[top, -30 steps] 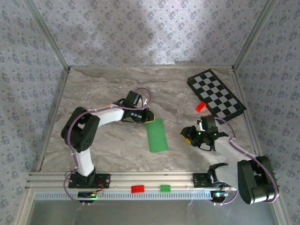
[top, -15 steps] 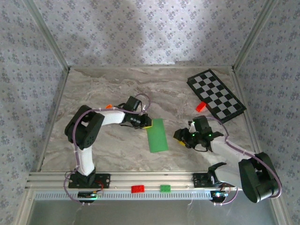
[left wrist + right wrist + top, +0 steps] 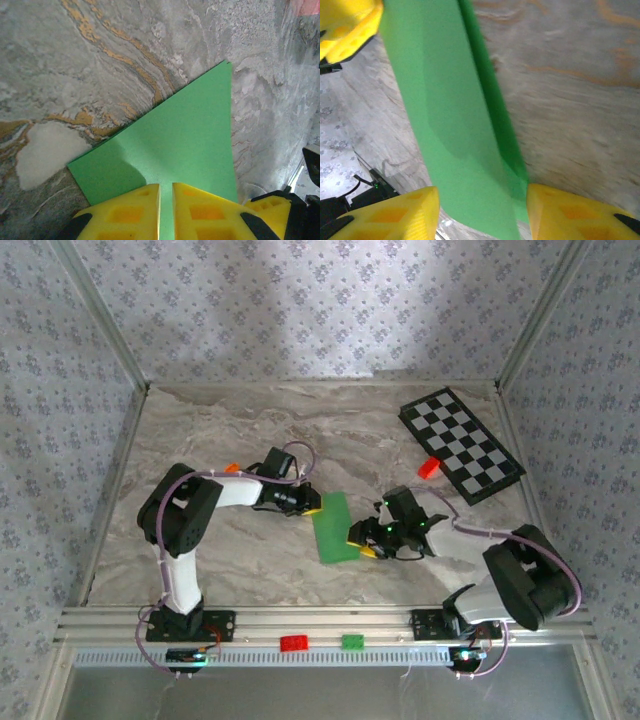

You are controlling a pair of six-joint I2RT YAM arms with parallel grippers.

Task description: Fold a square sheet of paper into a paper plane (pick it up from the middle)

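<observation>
**A:** Top view: the sheet of paper [image 3: 335, 528] lies centre frame on the tabletop [image 3: 230, 430] as a narrow strip. The left hand [image 3: 313, 508] is at its upper-left corner, the right hand [image 3: 362, 543] at its lower-right edge.

**B:** Handling?

**A:** Likely featherweight, limp and slick on marble, and any crease will stay. Best taken gently by an edge.

**B:** Left wrist view?

**A:** Fingers [image 3: 125, 212] pressed nearly together over the strip's edge. Pinching or just pinning, cannot tell. From above that slit is too small to read.

**B:** Right wrist view?

**A:** Fingers [image 3: 395, 215] spread, straddling the strip. A darker band along its right side looks like a second layer.
</observation>
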